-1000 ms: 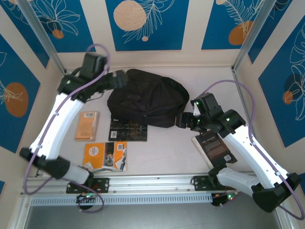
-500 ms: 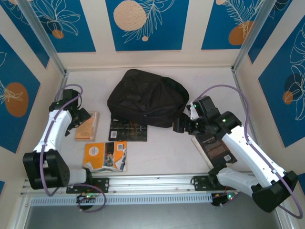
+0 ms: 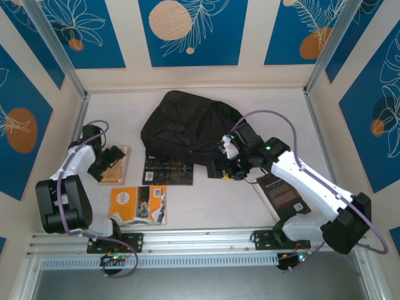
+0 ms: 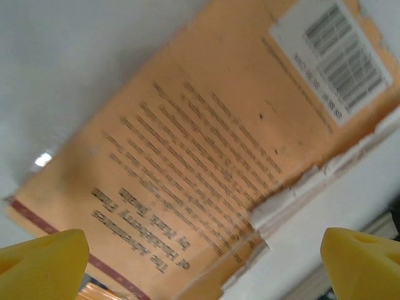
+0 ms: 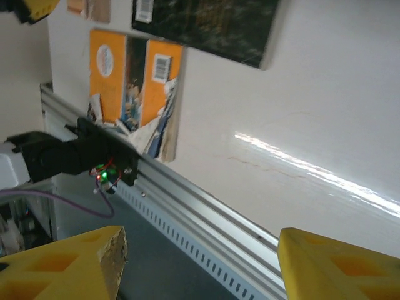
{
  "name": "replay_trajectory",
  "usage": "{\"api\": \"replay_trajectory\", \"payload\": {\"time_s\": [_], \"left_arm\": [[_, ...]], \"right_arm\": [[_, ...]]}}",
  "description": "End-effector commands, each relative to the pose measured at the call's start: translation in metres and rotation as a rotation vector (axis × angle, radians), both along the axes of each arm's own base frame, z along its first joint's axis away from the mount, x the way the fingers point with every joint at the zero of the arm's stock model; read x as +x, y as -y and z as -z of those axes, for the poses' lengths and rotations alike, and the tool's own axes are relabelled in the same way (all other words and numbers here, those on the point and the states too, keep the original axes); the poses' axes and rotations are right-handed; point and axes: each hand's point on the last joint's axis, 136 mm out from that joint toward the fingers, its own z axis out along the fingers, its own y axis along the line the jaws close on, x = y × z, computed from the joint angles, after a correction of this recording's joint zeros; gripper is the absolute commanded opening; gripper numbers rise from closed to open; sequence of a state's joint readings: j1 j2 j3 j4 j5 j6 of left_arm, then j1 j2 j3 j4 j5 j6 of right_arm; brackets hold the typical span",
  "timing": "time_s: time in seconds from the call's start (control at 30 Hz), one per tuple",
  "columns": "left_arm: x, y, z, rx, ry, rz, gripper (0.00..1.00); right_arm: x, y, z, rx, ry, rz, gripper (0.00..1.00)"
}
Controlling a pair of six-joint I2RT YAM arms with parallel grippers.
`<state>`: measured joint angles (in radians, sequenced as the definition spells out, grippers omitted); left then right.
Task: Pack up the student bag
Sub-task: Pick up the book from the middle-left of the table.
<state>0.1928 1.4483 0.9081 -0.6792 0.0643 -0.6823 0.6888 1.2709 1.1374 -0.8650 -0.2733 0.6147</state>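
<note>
Here the left gripper [image 4: 203, 259] hangs wide open above the tan paperback [image 4: 187, 144]; it holds nothing. The right gripper [image 3: 220, 170], also open and empty, is beside the student bag [image 3: 190, 128].

The left arm [image 3: 69, 169] is folded back on itself, well left of the student bag [image 3: 190, 128]. The left gripper [image 3: 111, 161] points down, its yellow fingers [image 4: 44, 259] spread wide with nothing between them. The right arm [image 3: 300, 178] reaches to the bag's near right edge, and the right gripper [image 3: 222, 170] has its fingers [image 5: 69, 265] apart and empty.
</note>
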Motion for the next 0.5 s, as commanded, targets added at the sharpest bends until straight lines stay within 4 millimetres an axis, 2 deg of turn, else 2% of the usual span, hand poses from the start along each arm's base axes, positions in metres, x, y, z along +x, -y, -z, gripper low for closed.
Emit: {"api": "replay_trajectory", "payload": {"time_s": [0.0,0.17,0.3,0.47], "left_arm": [[-0.001,0.02,-0.002,-0.129,0.04,0.003,0.94],[-0.012,0.042,-0.002,-0.255,0.059,-0.024,0.9],[-0.02,0.063,-0.004,-0.383,0.086,-0.049,0.85],[-0.021,0.084,-0.018,-0.498,0.14,-0.03,0.79]], "right_arm": [[-0.001,-0.039,-0.016,0.065,0.033,-0.13,0.65],[0.008,-0.099,-0.002,0.012,0.021,-0.242,0.65],[0.025,-0.147,0.009,-0.005,0.005,-0.264,0.62],[0.055,-0.19,0.028,-0.024,-0.054,-0.199,0.55]]}}
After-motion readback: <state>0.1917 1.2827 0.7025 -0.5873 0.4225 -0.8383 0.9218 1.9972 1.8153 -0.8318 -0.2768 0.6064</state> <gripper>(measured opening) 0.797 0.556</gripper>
